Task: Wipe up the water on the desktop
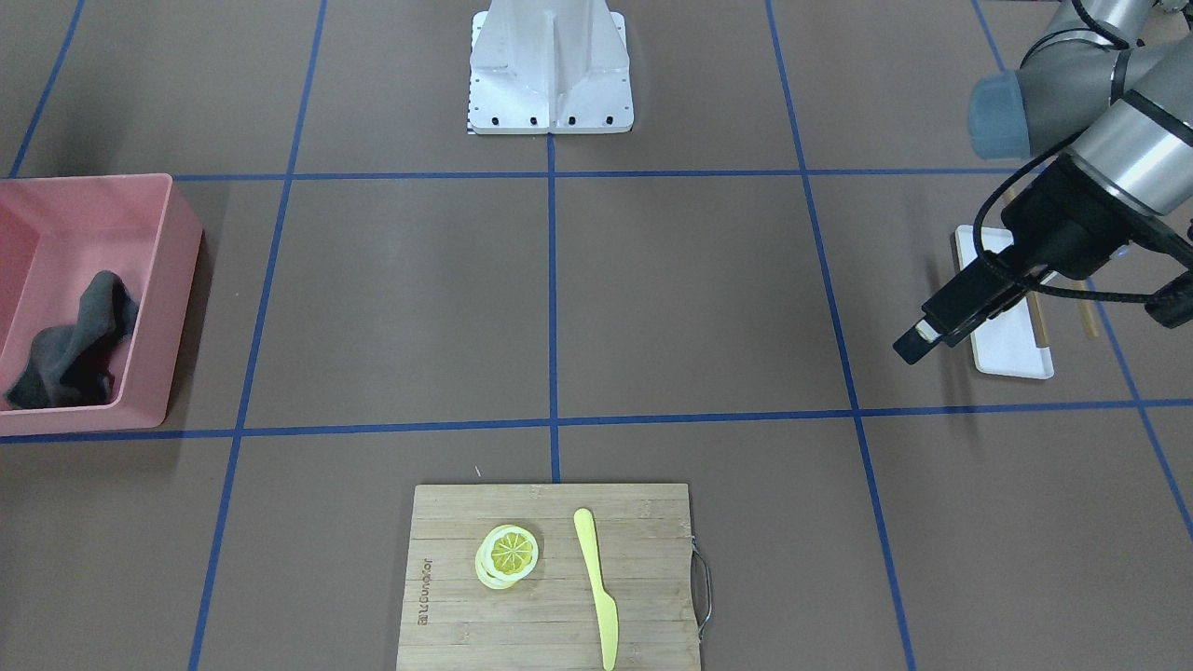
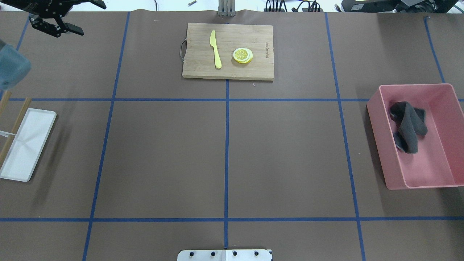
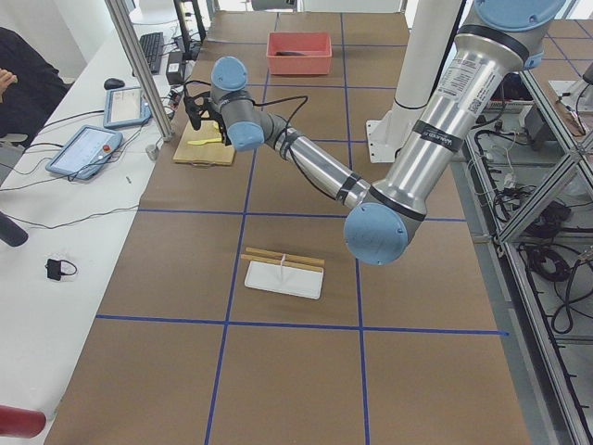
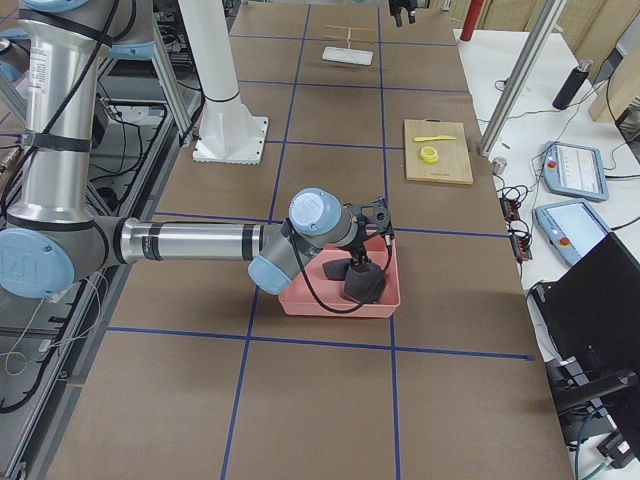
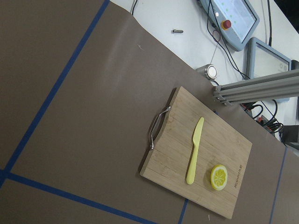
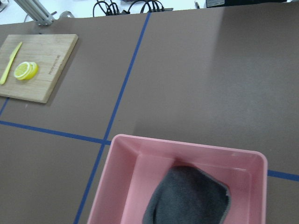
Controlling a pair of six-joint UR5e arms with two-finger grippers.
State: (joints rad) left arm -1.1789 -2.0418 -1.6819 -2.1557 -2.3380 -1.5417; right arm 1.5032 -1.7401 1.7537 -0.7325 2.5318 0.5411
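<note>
Brown desktop [image 2: 163,152], blue tape [image 2: 227,145]; pink bin [image 2: 427,185], grey cloth [image 2: 409,127]

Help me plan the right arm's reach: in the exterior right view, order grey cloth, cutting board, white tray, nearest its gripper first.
1. Grey cloth, in the pink bin by the right gripper.
2. Cutting board, midway along, operators' side.
3. White tray, at the far end of the desktop.

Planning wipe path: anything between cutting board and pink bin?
Nothing: overhead view shows bare desktop with blue tape lines between cutting board and pink bin.
</note>
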